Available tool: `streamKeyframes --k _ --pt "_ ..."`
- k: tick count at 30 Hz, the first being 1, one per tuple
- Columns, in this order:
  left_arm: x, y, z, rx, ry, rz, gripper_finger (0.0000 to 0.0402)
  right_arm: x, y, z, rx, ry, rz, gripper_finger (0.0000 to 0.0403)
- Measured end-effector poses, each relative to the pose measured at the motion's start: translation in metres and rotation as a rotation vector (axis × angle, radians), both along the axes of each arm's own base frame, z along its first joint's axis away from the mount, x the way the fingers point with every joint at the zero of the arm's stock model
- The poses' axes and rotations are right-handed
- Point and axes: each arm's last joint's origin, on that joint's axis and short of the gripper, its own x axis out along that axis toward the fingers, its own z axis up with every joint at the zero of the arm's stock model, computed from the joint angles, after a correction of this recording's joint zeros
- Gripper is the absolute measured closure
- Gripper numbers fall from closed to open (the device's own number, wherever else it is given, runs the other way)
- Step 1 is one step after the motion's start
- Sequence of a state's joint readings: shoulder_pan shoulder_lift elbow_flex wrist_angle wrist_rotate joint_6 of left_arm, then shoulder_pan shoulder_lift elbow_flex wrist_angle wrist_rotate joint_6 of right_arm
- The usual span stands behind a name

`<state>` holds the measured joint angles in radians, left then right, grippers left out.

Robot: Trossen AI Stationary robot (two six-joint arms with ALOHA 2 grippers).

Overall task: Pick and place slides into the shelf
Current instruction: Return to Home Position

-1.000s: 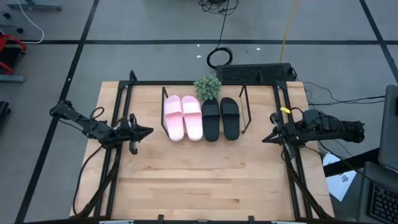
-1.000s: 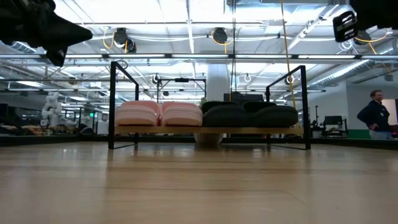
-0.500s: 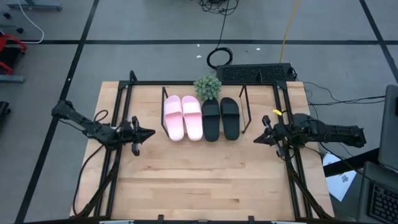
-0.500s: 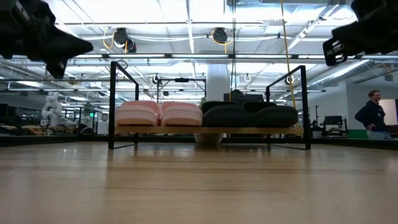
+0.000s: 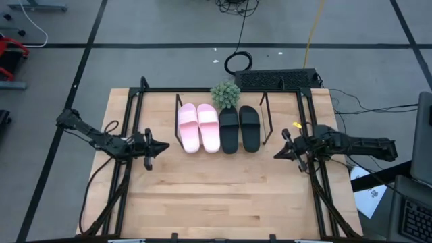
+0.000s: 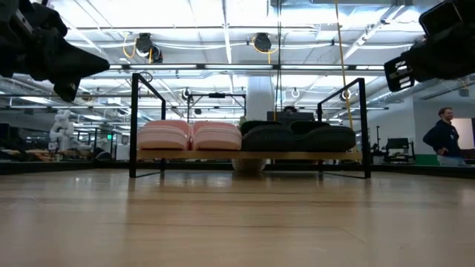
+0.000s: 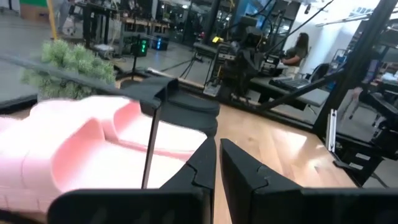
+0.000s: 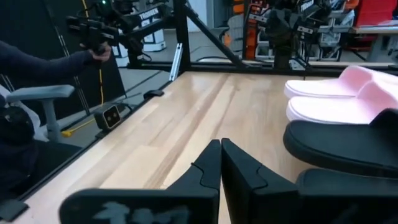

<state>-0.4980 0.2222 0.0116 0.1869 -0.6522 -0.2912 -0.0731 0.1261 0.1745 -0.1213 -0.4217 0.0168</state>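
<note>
Both my arms have sunk a little since a second ago. My left pincer and right pincer hang closed and empty on either side of the shelf. On it the pink slides sit beside the black slides. They look like light, soft foam, and the wide strap seems the best hold. A plant stands just behind, and the shelf's end frames would hem my reach.

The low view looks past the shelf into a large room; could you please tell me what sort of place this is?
Most likely a robotics lab: exposed ceiling pipes with hanging lamps, a white robot standing at the back, and more arm rigs farther off.
</note>
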Motion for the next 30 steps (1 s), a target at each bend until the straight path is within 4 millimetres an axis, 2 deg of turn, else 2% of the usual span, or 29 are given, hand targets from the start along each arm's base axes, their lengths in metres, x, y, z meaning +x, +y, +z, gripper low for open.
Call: streamKeyframes --k 4,8,30 --pt "0.0 0.0 -0.001 -0.002 0.006 0.002 0.038 0.004 0.0 -0.017 -0.006 -0.042 -0.001 0.0403" --pt "0.0 0.0 -0.002 -0.002 0.011 0.003 0.038 0.005 0.0 -0.009 -0.011 -0.166 0.002 0.0403" --pt "0.0 0.001 -0.002 0.013 0.013 0.026 0.038 0.005 -0.002 -0.01 0.011 -0.15 0.0 0.0403"
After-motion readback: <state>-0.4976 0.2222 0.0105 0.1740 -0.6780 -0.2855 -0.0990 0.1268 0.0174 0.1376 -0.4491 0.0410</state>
